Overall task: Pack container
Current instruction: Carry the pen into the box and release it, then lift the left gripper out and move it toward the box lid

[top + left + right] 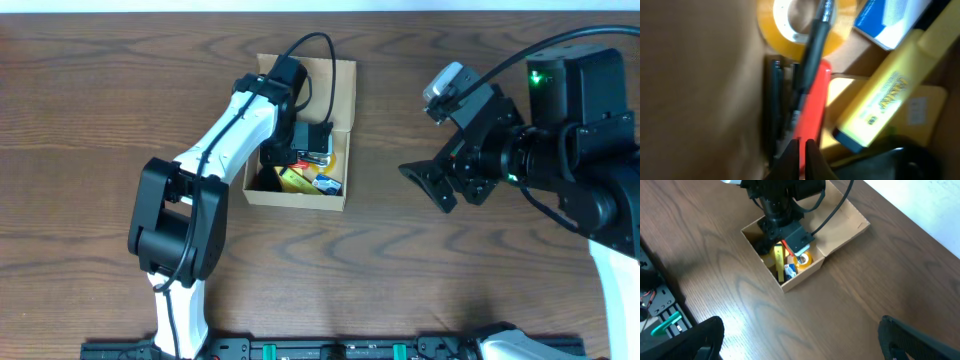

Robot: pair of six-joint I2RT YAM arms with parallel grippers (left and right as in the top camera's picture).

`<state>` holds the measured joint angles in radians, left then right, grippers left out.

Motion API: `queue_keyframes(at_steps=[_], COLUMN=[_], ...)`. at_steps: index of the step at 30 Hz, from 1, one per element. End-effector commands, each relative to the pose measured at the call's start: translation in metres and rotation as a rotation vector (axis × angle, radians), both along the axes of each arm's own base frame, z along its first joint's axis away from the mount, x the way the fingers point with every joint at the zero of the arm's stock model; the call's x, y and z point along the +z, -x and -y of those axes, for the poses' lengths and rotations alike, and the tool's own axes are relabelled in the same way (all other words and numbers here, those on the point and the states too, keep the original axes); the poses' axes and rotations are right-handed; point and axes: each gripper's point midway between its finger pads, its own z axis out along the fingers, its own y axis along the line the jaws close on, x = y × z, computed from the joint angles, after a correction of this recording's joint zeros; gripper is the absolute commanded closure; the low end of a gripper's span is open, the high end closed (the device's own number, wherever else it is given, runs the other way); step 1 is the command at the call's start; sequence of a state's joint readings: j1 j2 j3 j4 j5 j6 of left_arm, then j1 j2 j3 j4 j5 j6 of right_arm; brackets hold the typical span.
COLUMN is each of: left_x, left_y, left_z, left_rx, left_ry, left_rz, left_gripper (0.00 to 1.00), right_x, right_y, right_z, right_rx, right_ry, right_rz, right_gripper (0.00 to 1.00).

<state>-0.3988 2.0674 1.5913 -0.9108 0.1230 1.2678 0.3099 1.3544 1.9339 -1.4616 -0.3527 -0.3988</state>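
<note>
The container (297, 200) is a small tan cardboard box at the table's middle left, its flap lid (338, 88) folded open toward the back. My left gripper (290, 160) reaches down inside it. In the left wrist view its fingertips (794, 155) are shut, almost touching, with nothing between them, just in front of a red stick (815, 105). Beside that lie a yellow highlighter (885, 100), a tape roll (785, 30), a black pen (815, 45) and a blue-white packet (895, 20). My right gripper (430, 185) hovers open over bare wood to the right of the container (805, 277).
A black rail with green parts (330, 350) runs along the table's front edge and also shows at the left of the right wrist view, rail (660, 310). The left arm's cable loops over the box's flap (850, 225).
</note>
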Motion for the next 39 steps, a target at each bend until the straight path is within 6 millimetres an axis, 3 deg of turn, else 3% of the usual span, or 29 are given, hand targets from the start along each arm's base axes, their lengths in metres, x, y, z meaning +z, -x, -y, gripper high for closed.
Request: queue_keyframes(at_steps=[1, 6, 11, 14, 19, 23, 27, 31, 35, 39], left_x=[0.032, 0.095, 0.168, 0.202, 0.229, 0.224, 0.210, 0.176, 0.130, 0.083], left_y=[0.009, 0.015, 0.014, 0.013, 0.003, -0.011, -0.013, -0.007, 0.000, 0.004], left_z=[0.011, 0.026, 0.023, 0.008, -0.042, -0.093, -0.125, -0.151, -0.156, -0.138], left_rx=[-0.011, 0.054, 0.259, 0.422, 0.836, 1.184, 1.375, 1.496, 1.551, 1.542], left_ry=[0.029, 0.132, 0.283, 0.369, 0.491, 0.564, 0.567, 0.480, 0.400, 0.414], left_rz=[0.045, 0.165, 0.313, 0.366, 0.361, 0.293, 0.221, 0.130, 0.008, -0.156], left_gripper=[0.94, 0.94, 0.94, 0.94, 0.94, 0.94, 0.94, 0.94, 0.94, 0.94], right_x=[0.002, 0.002, 0.002, 0.002, 0.002, 0.002, 0.002, 0.003, 0.003, 0.003], right_y=[0.001, 0.001, 0.001, 0.001, 0.001, 0.001, 0.001, 0.006, 0.006, 0.008], right_z=[-0.002, -0.002, -0.002, -0.002, -0.002, -0.002, -0.002, -0.008, -0.008, -0.009], right_rx=[0.012, 0.012, 0.012, 0.012, 0.012, 0.012, 0.013, -0.040, -0.040, -0.033], right_ry=[-0.009, -0.009, -0.009, -0.009, -0.009, -0.009, -0.010, -0.091, -0.091, -0.099], right_rz=[0.002, 0.002, 0.002, 0.002, 0.002, 0.002, 0.002, -0.072, -0.072, -0.080], right_gripper=[0.01, 0.01, 0.01, 0.01, 0.01, 0.01, 0.01, 0.01, 0.01, 0.01])
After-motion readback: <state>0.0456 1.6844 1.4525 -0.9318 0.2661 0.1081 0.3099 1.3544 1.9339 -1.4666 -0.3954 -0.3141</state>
